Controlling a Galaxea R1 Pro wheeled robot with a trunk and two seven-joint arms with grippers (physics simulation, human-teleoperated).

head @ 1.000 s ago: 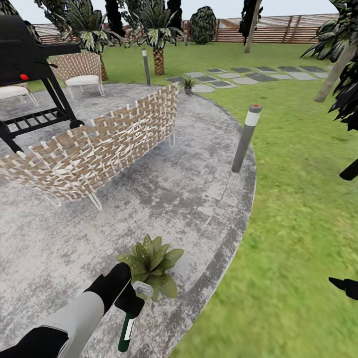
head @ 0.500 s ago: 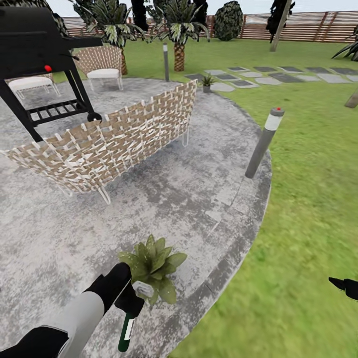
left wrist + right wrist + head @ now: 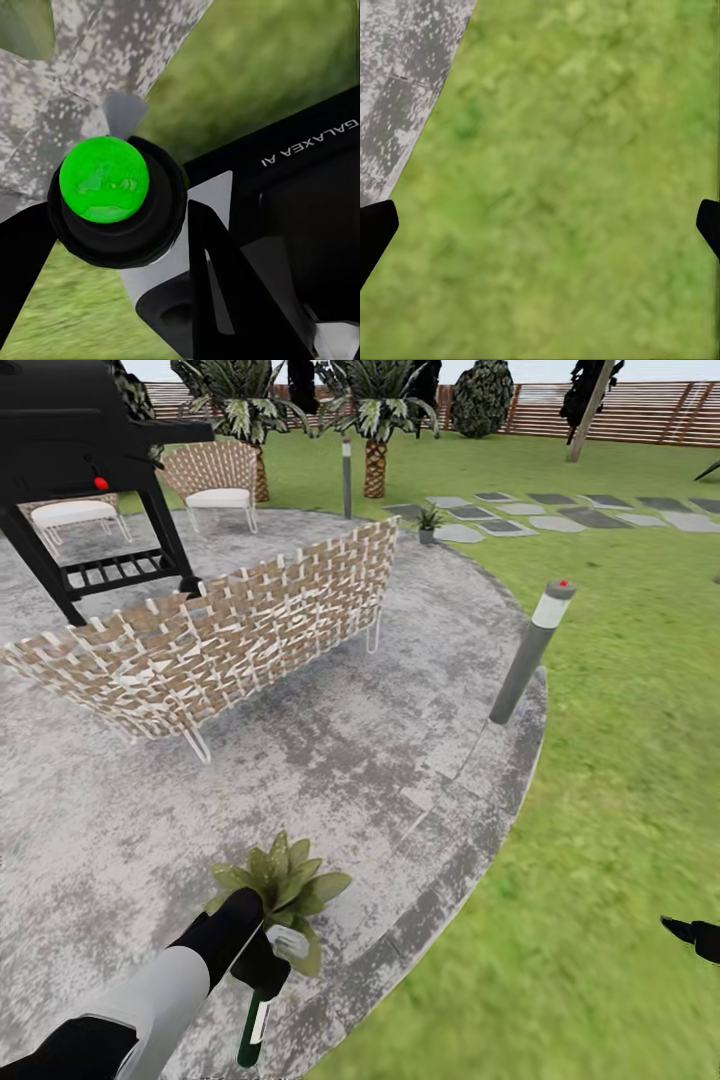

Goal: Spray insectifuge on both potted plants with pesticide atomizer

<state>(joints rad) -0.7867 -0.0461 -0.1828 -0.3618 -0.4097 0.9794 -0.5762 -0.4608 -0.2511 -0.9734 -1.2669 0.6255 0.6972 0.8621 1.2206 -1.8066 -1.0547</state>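
Mottled rough patio [image 3: 330, 760], woven sofa [image 3: 220, 640]

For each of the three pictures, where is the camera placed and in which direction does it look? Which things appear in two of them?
Head view: from the robot's head, forward and down over the patio; the left gripper holds the spray bottle by a potted plant.
Left wrist view: near the left gripper, looking along the bottle's round green end; black gripper parts show.
Right wrist view: near the right gripper, down at the lawn; two dark fingertips stand apart.
Shared: all three show patio and lawn.
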